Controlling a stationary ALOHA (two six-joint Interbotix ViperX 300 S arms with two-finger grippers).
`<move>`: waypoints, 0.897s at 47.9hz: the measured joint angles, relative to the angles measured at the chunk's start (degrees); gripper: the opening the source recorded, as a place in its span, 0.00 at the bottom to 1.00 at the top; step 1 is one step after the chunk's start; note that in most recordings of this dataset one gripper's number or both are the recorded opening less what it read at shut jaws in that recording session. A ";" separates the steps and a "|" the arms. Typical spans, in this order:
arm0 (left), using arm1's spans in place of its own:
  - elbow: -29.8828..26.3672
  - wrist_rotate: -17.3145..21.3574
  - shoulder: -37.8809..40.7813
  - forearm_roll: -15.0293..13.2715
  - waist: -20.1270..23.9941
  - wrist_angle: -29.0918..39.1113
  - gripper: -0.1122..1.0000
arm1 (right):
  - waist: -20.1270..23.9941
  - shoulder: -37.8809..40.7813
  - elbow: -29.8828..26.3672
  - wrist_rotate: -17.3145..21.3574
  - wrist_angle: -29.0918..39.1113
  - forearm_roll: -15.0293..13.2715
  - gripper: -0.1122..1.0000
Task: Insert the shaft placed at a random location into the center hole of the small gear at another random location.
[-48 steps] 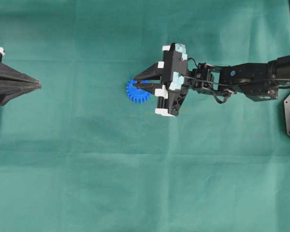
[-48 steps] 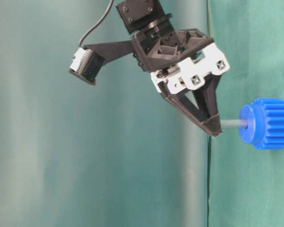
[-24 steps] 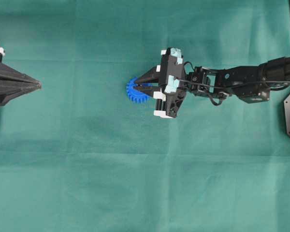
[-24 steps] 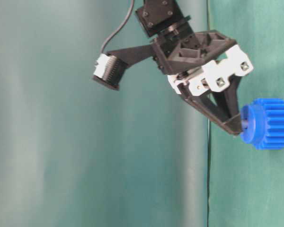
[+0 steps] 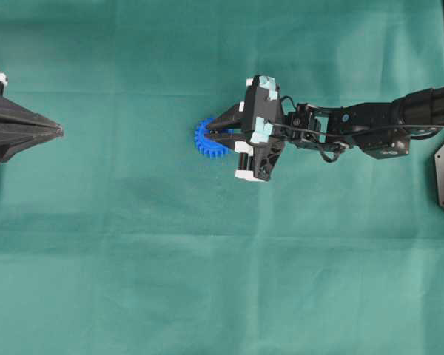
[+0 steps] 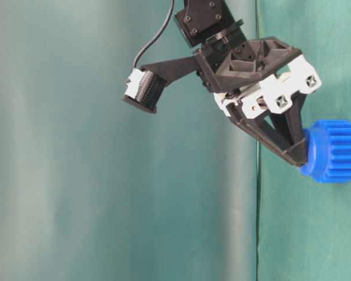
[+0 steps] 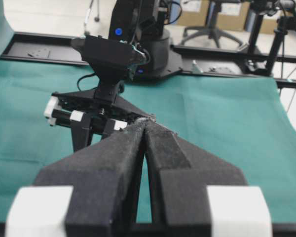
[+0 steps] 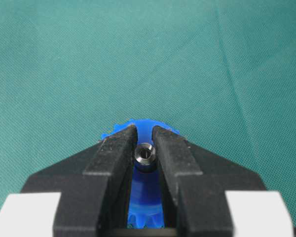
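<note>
Right wrist view had the right gripper (image 8: 145,143) fingers clamped on the shaft (image 8: 145,154), tips touching the small gear (image 8: 146,190). Looked nearly seated; letting go remained. Left gripper (image 5: 59,130) sat closed, well apart.

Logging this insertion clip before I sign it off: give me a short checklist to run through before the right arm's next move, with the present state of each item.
1. Right gripper shut on the shaft: ok; the pin's end sits pinched between its fingertips.
2. Shaft lined up over the small gear: ok; the wrist view shows blue straight behind the pin.
3. Shaft seated in the center hole: cannot tell; the hole is hidden, though in the table-level view the fingertips meet the hub with no pin showing between them.
4. Small gear flat on the green cloth: ok.
5. Left gripper out of the way: ok; shut, at the far left edge.
</note>
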 measured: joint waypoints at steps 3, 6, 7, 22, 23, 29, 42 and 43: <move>0.00 0.00 0.00 0.00 0.00 0.00 0.10 | 0.00 -0.09 0.09 0.00 0.00 -0.09 0.24; 0.00 0.00 0.00 0.00 0.00 0.00 0.10 | -0.09 0.00 0.09 0.00 0.00 -0.09 0.24; -0.09 0.00 0.00 0.09 0.00 0.00 0.10 | -0.09 0.00 0.09 0.00 -0.09 -0.09 0.24; 0.00 0.00 -0.09 0.00 0.00 0.00 0.10 | 0.00 0.00 -0.35 0.00 0.00 -0.09 0.78; 0.00 0.00 -0.09 0.00 0.00 0.00 0.10 | 0.00 -0.09 -0.35 0.00 0.00 -0.09 0.79; 0.00 0.00 -0.09 0.00 0.00 0.00 0.10 | 0.00 -0.70 -0.44 -0.09 0.09 -0.09 0.74; 0.00 0.00 -0.26 0.00 0.00 0.00 0.10 | 0.00 -8.00 -0.53 -0.62 4.66 -0.26 0.74; 0.00 0.00 -0.26 0.00 0.00 0.00 0.10 | 0.00 -8.70 -0.62 -0.62 5.19 -0.18 0.74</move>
